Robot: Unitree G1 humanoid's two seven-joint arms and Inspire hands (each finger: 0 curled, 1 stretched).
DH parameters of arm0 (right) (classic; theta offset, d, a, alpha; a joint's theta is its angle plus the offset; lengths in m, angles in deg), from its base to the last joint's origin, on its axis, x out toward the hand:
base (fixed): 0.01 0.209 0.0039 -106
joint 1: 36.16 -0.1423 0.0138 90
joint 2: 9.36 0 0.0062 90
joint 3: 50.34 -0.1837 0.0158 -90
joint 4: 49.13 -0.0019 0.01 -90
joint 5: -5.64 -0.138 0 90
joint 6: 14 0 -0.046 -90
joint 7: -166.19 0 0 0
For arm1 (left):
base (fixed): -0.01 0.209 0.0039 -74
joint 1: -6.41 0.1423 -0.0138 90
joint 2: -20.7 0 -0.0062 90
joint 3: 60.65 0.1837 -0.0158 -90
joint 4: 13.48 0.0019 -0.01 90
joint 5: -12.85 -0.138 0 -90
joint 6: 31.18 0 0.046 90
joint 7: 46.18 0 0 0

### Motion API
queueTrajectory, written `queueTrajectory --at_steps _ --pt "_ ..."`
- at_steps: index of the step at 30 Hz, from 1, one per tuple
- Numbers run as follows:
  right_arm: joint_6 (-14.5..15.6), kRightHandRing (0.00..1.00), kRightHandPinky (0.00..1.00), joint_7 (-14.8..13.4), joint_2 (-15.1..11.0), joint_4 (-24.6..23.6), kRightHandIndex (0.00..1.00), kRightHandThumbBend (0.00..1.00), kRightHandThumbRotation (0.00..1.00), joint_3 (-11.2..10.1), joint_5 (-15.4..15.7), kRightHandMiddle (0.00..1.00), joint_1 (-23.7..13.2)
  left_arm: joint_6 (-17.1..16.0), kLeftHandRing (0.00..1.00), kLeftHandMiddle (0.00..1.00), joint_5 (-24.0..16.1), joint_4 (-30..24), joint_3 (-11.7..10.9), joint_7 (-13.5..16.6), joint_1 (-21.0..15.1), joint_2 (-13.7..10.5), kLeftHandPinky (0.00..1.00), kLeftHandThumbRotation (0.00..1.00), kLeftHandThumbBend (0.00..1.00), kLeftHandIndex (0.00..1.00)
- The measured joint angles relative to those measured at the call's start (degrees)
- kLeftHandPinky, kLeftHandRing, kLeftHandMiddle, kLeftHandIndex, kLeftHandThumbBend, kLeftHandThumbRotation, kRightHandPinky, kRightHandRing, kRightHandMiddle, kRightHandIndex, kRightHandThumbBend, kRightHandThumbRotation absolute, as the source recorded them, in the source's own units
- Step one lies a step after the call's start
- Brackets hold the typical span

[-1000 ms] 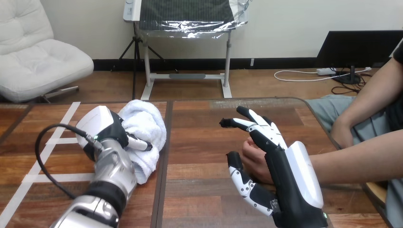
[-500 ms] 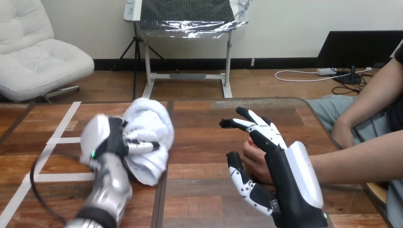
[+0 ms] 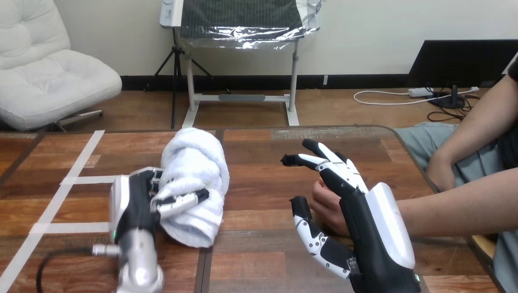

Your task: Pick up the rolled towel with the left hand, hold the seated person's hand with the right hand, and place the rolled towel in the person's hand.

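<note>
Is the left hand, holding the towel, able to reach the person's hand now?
Probably yes. The table between the towel and the person's hand is bare. The right hand lies over that hand, but its side toward the towel is uncovered.

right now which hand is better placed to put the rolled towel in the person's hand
Left: the left hand grips the rolled towel; the right hand is open beside the person's hand.

I read this as a lab-type test setup. The wooden table (image 3: pixel 262 152) has white tape lines (image 3: pixel 85 180) laid out on its left part, like placement marks. A person's forearm (image 3: pixel 464 201) reaches in over the table's right edge, seated alongside. That's all my feed gives on the place.
</note>
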Motion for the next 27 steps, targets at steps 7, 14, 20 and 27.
queueTrajectory --at_steps 7,14,20,27 --pt "0.0 0.92 0.98 0.0 0.1 0.0 0.76 0.20 0.00 0.0 0.0 0.91 0.1 -7.2 0.35 0.43 3.6 0.0 -1.8 -3.3 3.5 1.5 0.29 0.00 0.66 0.49" --pt "0.0 0.92 0.98 0.0 0.1 0.0 0.76 0.20 0.00 0.0 0.0 0.91 0.2 -14.1 0.35 0.43 6.6 -0.5 -2.9 -7.4 6.7 3.3 0.29 0.03 0.65 0.49" --pt "0.0 0.92 0.98 0.0 0.1 0.0 0.76 0.20 0.00 0.0 0.0 0.91 0.2 -19.3 0.35 0.42 9.8 -2.4 -3.2 -11.9 9.4 5.2 0.28 0.04 0.65 0.49" --pt "0.0 0.92 0.98 0.0 0.1 0.0 0.77 0.20 0.00 0.0 0.0 0.92 0.2 -24.2 0.34 0.42 12.4 -6.1 -3.3 -16.2 12.1 7.5 0.27 0.06 0.65 0.50"
